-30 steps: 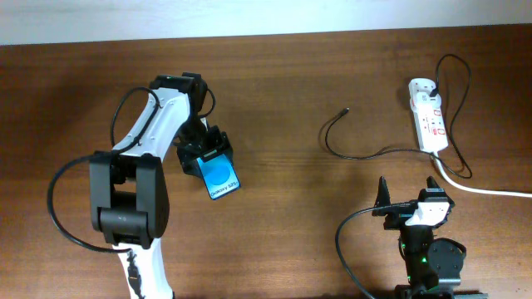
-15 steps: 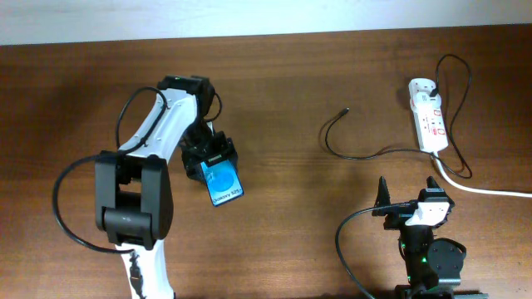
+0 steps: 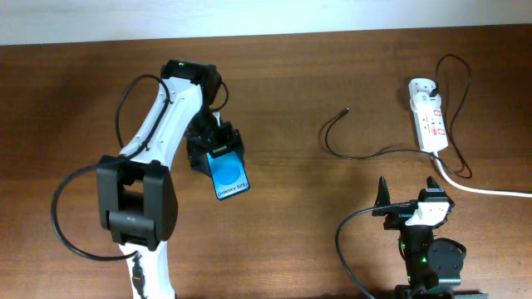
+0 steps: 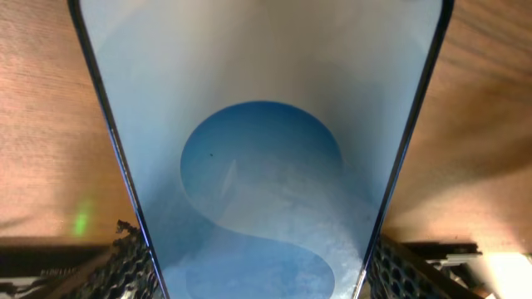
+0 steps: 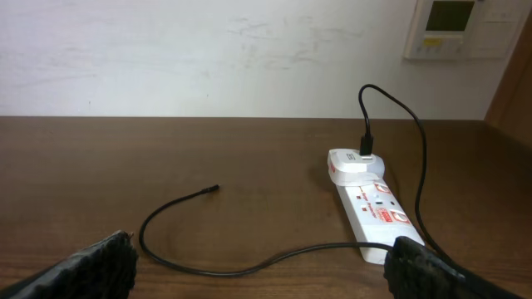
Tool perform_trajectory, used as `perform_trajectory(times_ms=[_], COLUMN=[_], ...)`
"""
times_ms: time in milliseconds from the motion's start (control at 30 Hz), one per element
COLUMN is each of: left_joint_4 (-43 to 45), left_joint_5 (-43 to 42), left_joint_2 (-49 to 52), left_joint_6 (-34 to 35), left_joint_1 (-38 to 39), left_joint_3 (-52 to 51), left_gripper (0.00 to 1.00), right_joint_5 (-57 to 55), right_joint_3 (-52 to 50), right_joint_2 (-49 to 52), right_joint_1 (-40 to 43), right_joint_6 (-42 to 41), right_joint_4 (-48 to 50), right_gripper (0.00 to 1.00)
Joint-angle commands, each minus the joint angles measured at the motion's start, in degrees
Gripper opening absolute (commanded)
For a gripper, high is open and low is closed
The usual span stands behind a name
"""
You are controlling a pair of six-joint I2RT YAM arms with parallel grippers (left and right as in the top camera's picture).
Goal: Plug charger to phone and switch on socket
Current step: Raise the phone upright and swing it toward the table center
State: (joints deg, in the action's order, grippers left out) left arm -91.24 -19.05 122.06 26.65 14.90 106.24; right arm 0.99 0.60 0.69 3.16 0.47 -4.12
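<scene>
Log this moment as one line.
left tool: shut on phone | right tool: open, empty | charger: tip lying free, away from phone | socket: switch state unclear

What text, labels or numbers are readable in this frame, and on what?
"Galaxy S25", probably: white line on the phone screen.
Power strip: red marks, too small to read.
Wall panel: nothing legible.

The left gripper [image 3: 217, 153], clamped on the phone [image 3: 230, 176], has carried it a little to the right across the table, and the arm's upper joint has swung farther right
</scene>
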Motion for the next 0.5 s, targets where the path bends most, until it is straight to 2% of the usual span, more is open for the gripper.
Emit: perform_trajectory(times_ms=[0, 467], left_joint_4=[-2.4, -3.8], left_joint_5=[-1.2, -6.9], left_joint_2=[0.4, 0.4], left_joint_6=[-1.3, -4.5], left_joint_1=[1.8, 3.1], left_joint_3=[2.7, 2.8], left_gripper=[0.49, 0.48], right_joint_5=[0.5, 0.5], right_joint_3=[-0.3, -0.3], right_joint_2=[-0.4, -0.4], right_joint_1=[-0.5, -0.5], right_joint_6=[0.4, 0.4], right_joint_4=[-0.2, -0.2], right_gripper=[0.99, 0.99])
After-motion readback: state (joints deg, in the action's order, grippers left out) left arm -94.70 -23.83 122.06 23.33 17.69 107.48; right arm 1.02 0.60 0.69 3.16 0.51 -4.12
